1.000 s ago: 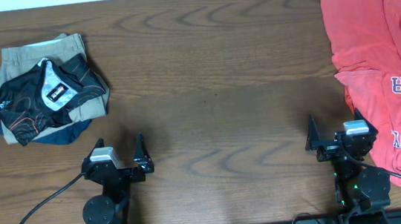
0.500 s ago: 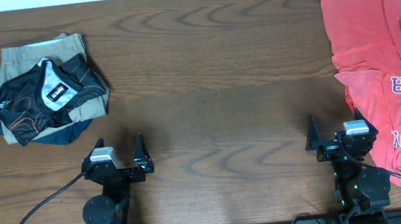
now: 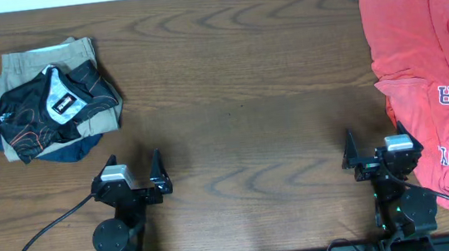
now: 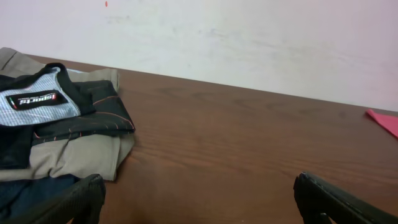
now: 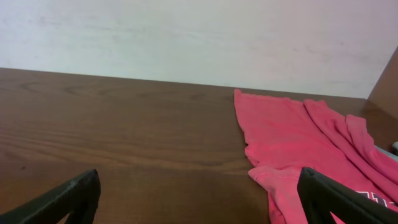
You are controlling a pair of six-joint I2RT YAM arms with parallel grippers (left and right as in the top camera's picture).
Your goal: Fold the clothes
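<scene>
The coral-red T-shirt (image 3: pixel 424 79) lies crumpled along the table's right edge, with white varsity lettering and a big letter at its lower right. It also shows in the right wrist view (image 5: pixel 298 143), and a corner of it shows in the left wrist view (image 4: pixel 385 121). My left gripper (image 3: pixel 133 170) is open and empty near the front edge at the left; its fingertips frame bare wood in the left wrist view (image 4: pixel 199 199). My right gripper (image 3: pixel 374 145) is open and empty, just left of the shirt's lower part, and shows in the right wrist view (image 5: pixel 199 193).
A pile of other clothes (image 3: pixel 46 102) sits at the far left: tan shorts, a black garment with a white label and something dark blue underneath. It shows in the left wrist view (image 4: pixel 56 130). A pale wall runs behind the table.
</scene>
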